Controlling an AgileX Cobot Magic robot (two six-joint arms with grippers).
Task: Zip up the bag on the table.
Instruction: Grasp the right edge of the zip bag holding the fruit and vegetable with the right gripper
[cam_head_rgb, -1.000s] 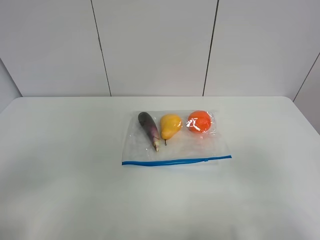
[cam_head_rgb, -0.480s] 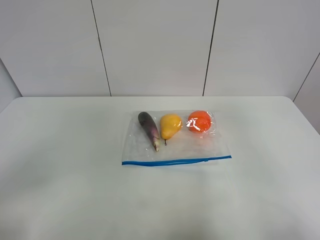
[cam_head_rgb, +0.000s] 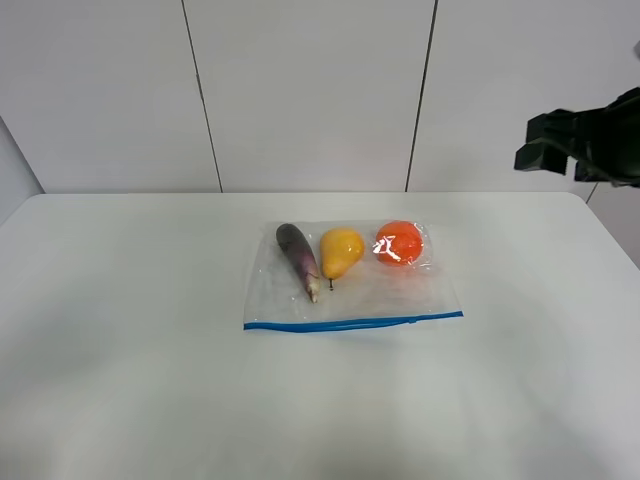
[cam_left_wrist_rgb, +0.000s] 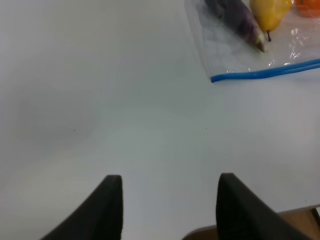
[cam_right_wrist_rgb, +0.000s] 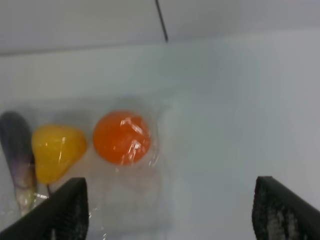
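The clear bag (cam_head_rgb: 350, 285) lies flat in the middle of the white table (cam_head_rgb: 120, 340). Its blue zipper strip (cam_head_rgb: 350, 323) runs along the near edge. Inside are an eggplant (cam_head_rgb: 298, 258), a yellow pear (cam_head_rgb: 341, 250) and an orange fruit (cam_head_rgb: 400, 242). My right arm (cam_head_rgb: 580, 140) hangs high at the upper right, well clear of the bag. My right gripper (cam_right_wrist_rgb: 167, 215) is open and empty well to the right of the bag, with the orange fruit (cam_right_wrist_rgb: 121, 137) ahead of it. My left gripper (cam_left_wrist_rgb: 170, 207) is open and empty over bare table, with the zipper's left end (cam_left_wrist_rgb: 235, 76) ahead.
A white panelled wall (cam_head_rgb: 310, 90) stands behind the table. The table's far edge (cam_head_rgb: 300, 194) runs along it. The table's near edge (cam_left_wrist_rgb: 295, 214) shows by the left gripper's finger.
My right arm has come into the exterior view at the upper right. The bag and its contents have not moved.
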